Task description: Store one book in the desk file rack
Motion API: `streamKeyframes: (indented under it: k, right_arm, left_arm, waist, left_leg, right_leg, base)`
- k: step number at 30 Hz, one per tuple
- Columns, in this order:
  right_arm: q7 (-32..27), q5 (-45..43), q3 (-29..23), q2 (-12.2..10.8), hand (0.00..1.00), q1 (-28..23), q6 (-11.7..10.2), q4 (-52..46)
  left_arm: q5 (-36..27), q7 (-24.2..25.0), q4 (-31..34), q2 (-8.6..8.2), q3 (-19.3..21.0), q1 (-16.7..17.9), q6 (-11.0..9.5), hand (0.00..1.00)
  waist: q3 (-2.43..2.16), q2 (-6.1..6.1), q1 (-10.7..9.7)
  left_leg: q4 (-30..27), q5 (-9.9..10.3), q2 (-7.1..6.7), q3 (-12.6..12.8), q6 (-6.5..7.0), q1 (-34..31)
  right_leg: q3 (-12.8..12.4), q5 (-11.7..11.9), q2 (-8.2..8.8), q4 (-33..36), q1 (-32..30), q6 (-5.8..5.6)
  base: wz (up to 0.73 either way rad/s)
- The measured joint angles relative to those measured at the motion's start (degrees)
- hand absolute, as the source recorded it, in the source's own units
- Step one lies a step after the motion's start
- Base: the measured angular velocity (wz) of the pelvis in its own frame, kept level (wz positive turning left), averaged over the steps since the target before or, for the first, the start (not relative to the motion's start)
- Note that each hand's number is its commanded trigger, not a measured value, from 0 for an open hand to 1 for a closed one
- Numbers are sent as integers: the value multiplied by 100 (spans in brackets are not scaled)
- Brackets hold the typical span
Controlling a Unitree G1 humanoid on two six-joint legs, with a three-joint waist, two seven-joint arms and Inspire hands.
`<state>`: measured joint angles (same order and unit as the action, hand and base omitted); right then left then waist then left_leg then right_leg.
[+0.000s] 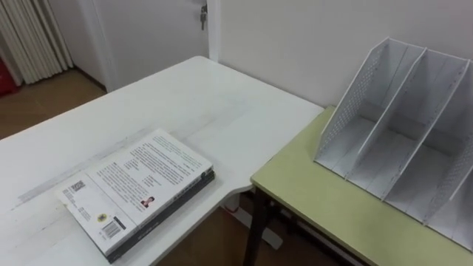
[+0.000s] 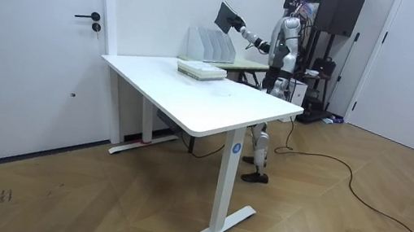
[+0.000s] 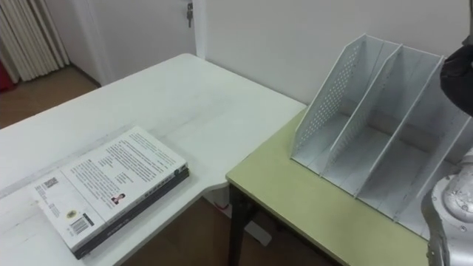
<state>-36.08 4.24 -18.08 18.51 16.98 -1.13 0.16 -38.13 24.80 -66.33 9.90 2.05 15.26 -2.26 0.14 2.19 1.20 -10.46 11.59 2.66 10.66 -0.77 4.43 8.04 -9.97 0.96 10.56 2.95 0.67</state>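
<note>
My right hand [image 2: 241, 28] is raised at about head height and is shut on a dark book [image 2: 227, 17], which it holds tilted in the air above the white file rack [image 3: 369, 125]. A dark edge of that book [image 3: 460, 70] shows at the right eye view's right edge. The rack stands on a pale green desk [image 3: 295, 199], its slots open and with nothing in them. A white-covered book [image 1: 137, 188] lies flat on a darker one on the white table [image 1: 185, 96]. Low at my side is my left hand [image 2: 290, 69].
I stand in front of the green desk, where it meets the white table's far corner. A wall runs close behind the rack. A door [image 2: 28, 48] is at the room view's left, and dark equipment [image 2: 335, 36] stands behind me.
</note>
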Motion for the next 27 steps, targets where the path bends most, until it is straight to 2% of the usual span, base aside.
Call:
streamKeyframes:
  k: [14,20,27]
  right_arm:
    - [22,297,-1,0,100,382,33,170]
    - [249,890,-1,0,100,382,117,317]
    - [237,1919,-1,0,100,410,134,690]
  left_arm:
    - [10,-114,87,-1,8,-8,151,0]
    - [9,-164,86,3,18,-32,236,0]
    - [2,-204,97,3,7,-42,247,0]
  waist:
    - [-20,-69,62]
    - [-15,-67,60]
    - [25,-53,60]
  left_leg:
    - [-1,0,-2,-6,0,-22]
    - [-6,0,-3,2,0,-15]
    - [-5,0,-4,3,0,-23]
  right_leg:
    - [6,-1,5,6,-1,-2]
    - [2,-1,9,6,1,-3]
    - [5,-5,8,-17,-6,-7]
  base:
    - [0]
    - [0]
    - [0]
